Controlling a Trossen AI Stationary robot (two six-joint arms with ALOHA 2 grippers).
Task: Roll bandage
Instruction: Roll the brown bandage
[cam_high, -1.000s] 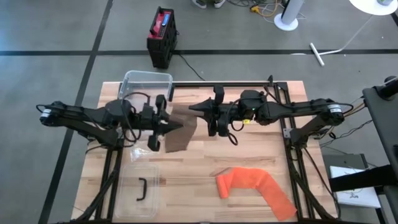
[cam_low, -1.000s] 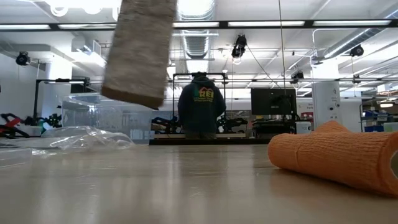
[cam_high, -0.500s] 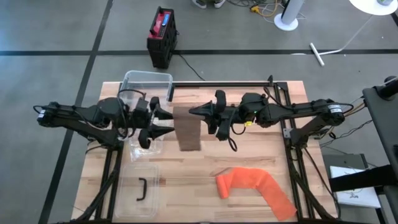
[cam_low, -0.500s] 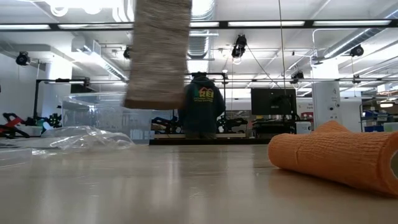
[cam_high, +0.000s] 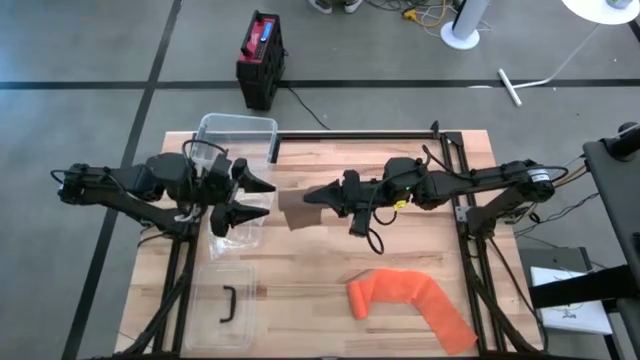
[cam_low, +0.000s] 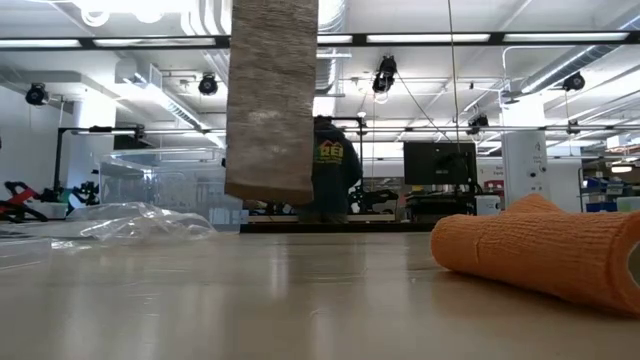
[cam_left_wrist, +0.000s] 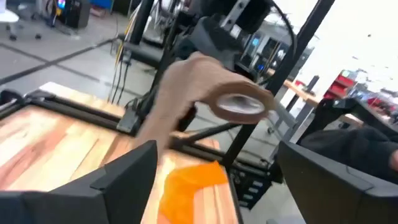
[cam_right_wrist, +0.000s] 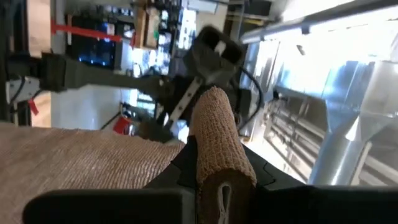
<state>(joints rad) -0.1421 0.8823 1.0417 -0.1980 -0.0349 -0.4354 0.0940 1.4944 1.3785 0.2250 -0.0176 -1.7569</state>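
A brown bandage roll (cam_right_wrist: 214, 134) hangs in the air over the table's middle, with my right gripper (cam_high: 312, 195) shut on it. Its unrolled strip (cam_low: 272, 100) hangs straight down, and the lower end (cam_low: 268, 190) is clear of the table. In the left wrist view the roll's end (cam_left_wrist: 239, 102) faces me. My left gripper (cam_high: 260, 198) stands open a little to the left of the strip and touches nothing. An orange bandage (cam_high: 410, 300) lies loosely rolled on the table's near right. My right gripper pinches the brown roll (cam_right_wrist: 217, 168) between its two fingers. The fingers point level from the table's right and lie along the roll. The roll is lifted clear, and its loose strip (cam_high: 297, 212) hangs slack below it.
A clear plastic box (cam_high: 237, 130) stands at the far left, with crumpled clear plastic (cam_low: 130, 220) beside it. A clear lid with a black handle (cam_high: 225, 305) lies at the near left. The orange bandage (cam_low: 540, 255) fills the near right. A person stands in the room beyond.
My left gripper has opened, let go of the strip near the roll and drawn back toward the table's left edge. My right gripper has rolled about its own line with the roll. The strip, earlier pulled slanting to the left, now hangs straight down.
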